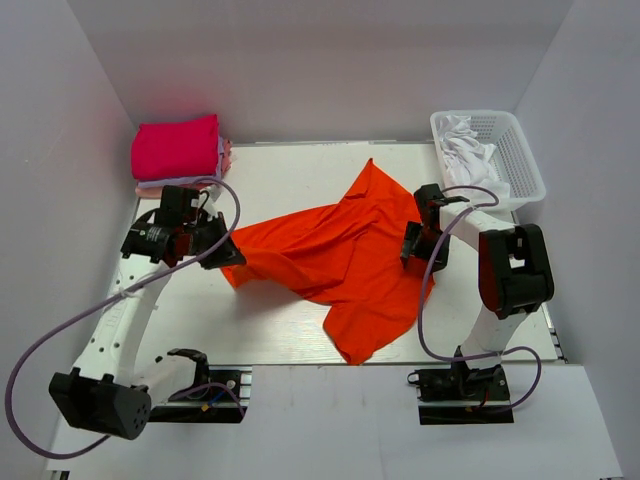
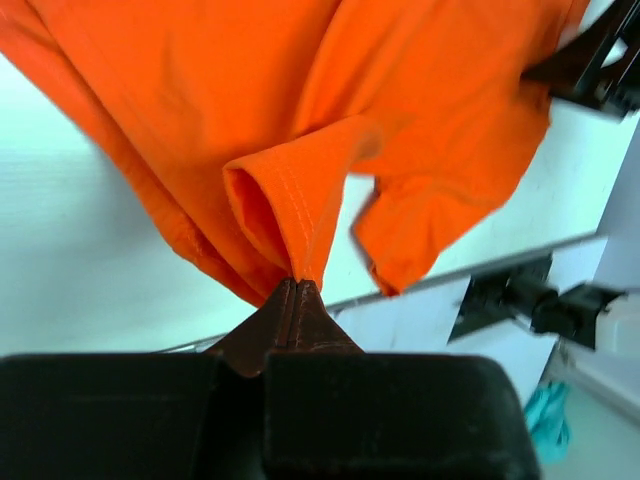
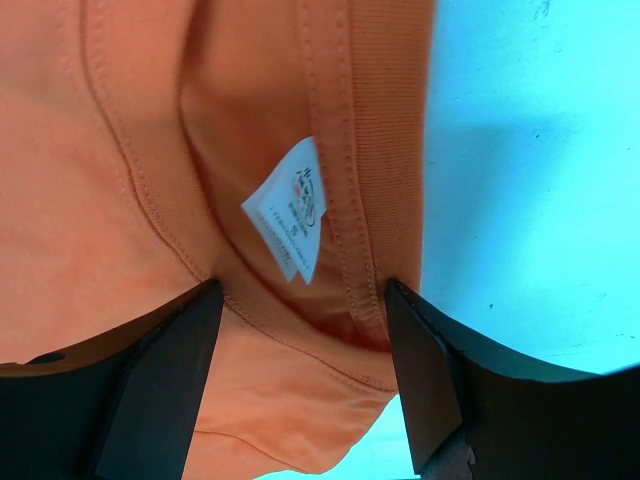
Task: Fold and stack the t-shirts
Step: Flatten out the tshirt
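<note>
My left claw (image 2: pixel 297 292) was pinched shut on the bottom hem of the orange-red t-shirt (image 1: pixel 340 255), which lay crumpled in the middle of the table (image 1: pixel 280 340). My right claw (image 3: pixel 305 300) stood apart around its collar (image 3: pixel 355 150). If that claw bit only the edge, I feared the collar could slip out and the shirt bunch up.

Looking down on the ribbed collar (image 3: pixel 385 150) of the orange-red t-shirt (image 3: pixel 100 150), white label (image 3: pixel 290 220) with small print stitched inside. Framed by the dark fingers (image 3: pixel 150 380) of the right hand (image 3: pixel 300 290), set wide apart, perhaps just touching the cloth. Pale table (image 3: pixel 530 200) to the right
</note>
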